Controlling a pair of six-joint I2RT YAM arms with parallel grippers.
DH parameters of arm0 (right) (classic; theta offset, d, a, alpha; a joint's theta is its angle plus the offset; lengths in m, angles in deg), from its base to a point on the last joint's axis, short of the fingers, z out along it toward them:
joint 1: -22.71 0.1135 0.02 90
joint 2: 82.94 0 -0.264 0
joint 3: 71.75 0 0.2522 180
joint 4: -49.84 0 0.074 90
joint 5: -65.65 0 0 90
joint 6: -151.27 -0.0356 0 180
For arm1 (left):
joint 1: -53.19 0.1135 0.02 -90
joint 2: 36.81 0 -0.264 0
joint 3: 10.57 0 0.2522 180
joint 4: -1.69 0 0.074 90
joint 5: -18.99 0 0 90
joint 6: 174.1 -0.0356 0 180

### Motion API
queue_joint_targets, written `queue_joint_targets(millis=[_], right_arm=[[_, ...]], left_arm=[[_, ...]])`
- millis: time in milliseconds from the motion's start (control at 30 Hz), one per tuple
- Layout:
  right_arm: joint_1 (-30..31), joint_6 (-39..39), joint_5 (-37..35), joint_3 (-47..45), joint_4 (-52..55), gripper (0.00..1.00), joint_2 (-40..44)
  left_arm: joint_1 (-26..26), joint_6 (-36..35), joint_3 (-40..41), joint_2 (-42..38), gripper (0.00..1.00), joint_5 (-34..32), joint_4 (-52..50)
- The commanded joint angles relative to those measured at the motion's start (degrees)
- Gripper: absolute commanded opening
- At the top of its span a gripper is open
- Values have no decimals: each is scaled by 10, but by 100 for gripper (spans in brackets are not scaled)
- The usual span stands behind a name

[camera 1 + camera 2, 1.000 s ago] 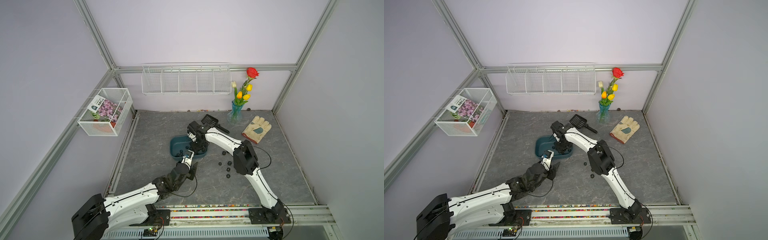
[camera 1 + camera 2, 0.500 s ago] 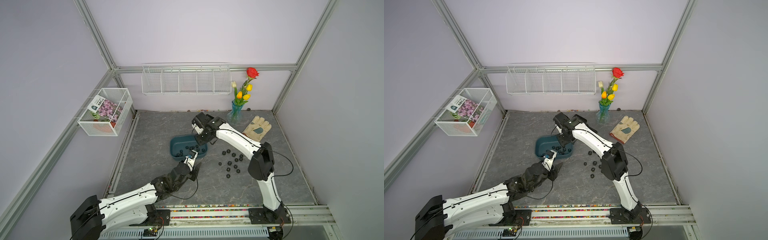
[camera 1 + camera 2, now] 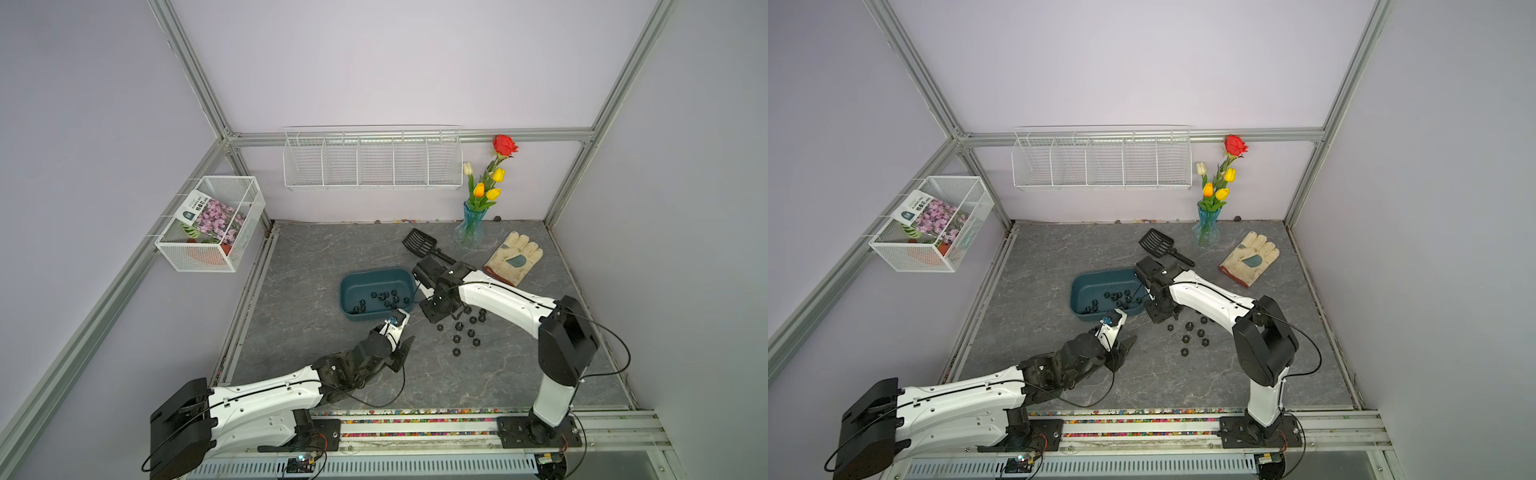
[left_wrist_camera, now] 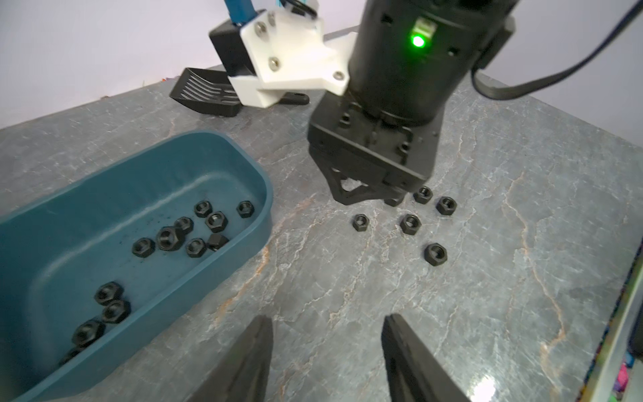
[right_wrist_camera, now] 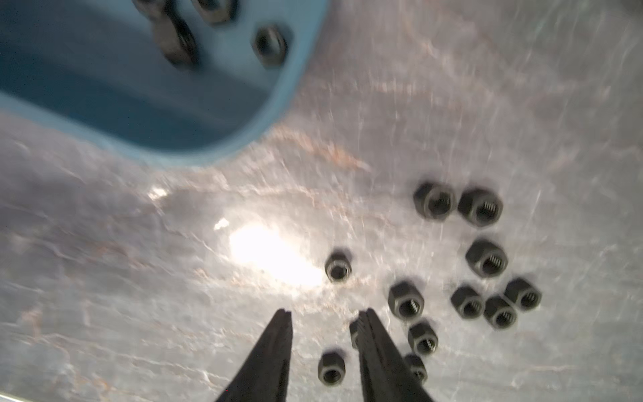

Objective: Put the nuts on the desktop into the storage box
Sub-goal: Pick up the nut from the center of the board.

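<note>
Right wrist: right gripper (image 5: 324, 313) beside nuts (image 5: 406, 301)

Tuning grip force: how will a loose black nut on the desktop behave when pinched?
Probably rigid: the nuts look like threaded metal. Lying flat-faced on the desktop, they likely won't roll, yet may skid on its glossy surface.

Even bright light; right wrist view motion-blurred, glare patch on desktop (image 5: 271, 257); top views sharp.
</note>
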Motion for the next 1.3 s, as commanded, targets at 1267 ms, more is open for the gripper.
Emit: queue_joint_targets(millis=[1267], right_arm=[[-41,-22,49,-129,-142,35,-55]], left_arm=[[-48,40,-20,79,56,-14,22]])
